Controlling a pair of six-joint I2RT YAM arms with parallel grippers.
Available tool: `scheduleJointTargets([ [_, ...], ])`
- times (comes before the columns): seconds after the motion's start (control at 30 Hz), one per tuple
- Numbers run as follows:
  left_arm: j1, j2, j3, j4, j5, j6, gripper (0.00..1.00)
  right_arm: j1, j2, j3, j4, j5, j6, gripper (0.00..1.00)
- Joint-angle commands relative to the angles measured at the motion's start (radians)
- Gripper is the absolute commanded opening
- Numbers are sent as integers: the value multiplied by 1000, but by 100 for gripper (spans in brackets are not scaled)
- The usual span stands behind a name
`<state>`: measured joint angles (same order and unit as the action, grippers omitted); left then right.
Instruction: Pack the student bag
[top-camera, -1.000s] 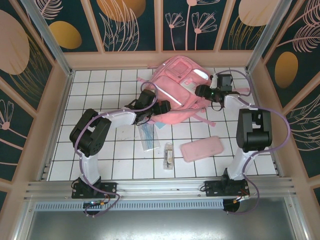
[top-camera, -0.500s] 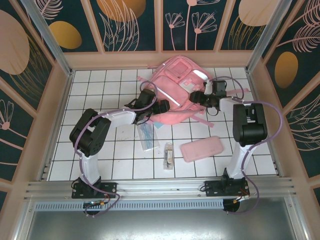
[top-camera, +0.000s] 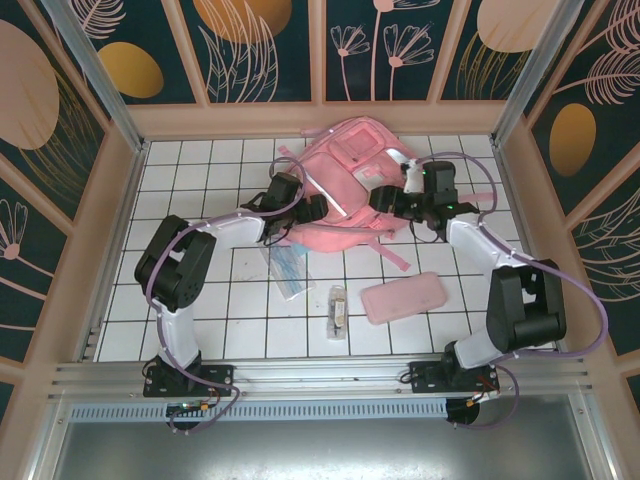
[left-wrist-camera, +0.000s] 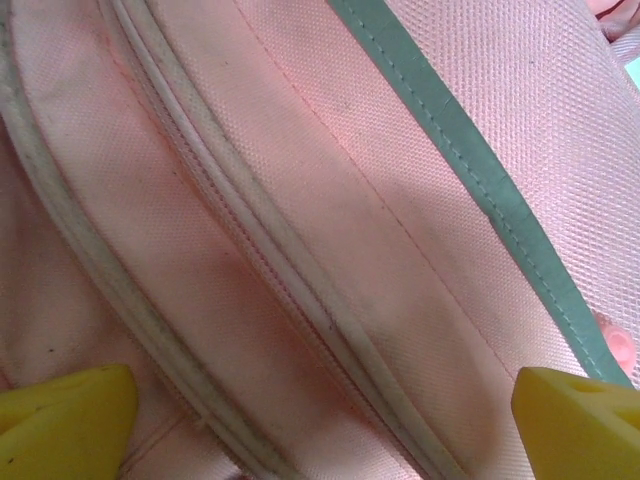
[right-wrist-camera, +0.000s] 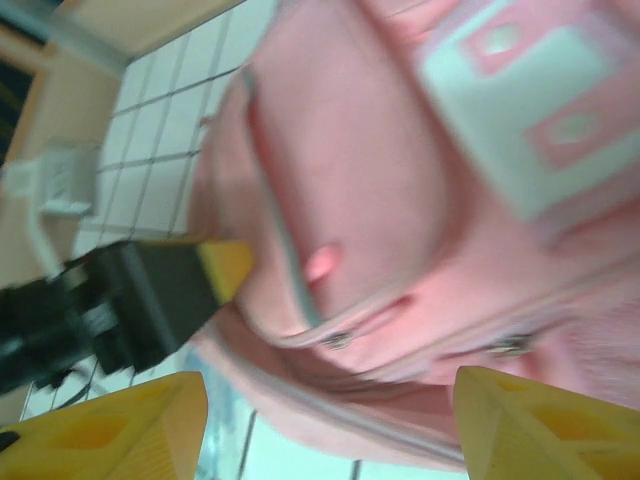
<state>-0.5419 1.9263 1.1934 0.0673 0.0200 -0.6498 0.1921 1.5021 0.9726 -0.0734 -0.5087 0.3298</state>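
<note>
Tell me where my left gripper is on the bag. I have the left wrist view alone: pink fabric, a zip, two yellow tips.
Observer: The left gripper is at the near left edge of the student bag, jaws open.
Operator: Report the right arm.
Observer: The right gripper hovers over the bag's right side, open, holding nothing.
Operator: List what lies outside the bag.
Observer: A pink pencil case, a bluish flat packet and a small slim packet lie on the table, nearer the arm bases.
</note>
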Motion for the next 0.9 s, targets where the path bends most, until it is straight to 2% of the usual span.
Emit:
scheduleJointTargets([
  [0.0, 23, -59, 22, -113, -110, 79, 96, -47, 45, -9, -27, 120, 41, 66],
  [0.07, 23, -74, 31, -131, -121, 92, 96, -69, 83, 29, -32, 185, 36, 66],
  [0.13, 23, -83, 45, -149, -117, 94, 96, -97, 128, 61, -17, 196, 58, 66],
  [0.3, 21, -108, 95, -191, -40, 95, 93, -122, 281, 144, 28, 165, 128, 59],
  [0.53, -47, -145, 146, -244, -13, 225, 86, -121, 420, 173, 128, 143, 227, 50],
  [0.6, -58, -142, 144, -237, 8, 240, 86, -119, 448, 165, 162, 128, 255, 43],
  [0.8, -95, -111, 150, -215, 42, 269, 84, -108, 470, 124, 264, 70, 321, 1],
  [0.87, -112, -97, 166, -215, 57, 299, 84, -105, 424, 95, 303, 67, 349, 0],
])
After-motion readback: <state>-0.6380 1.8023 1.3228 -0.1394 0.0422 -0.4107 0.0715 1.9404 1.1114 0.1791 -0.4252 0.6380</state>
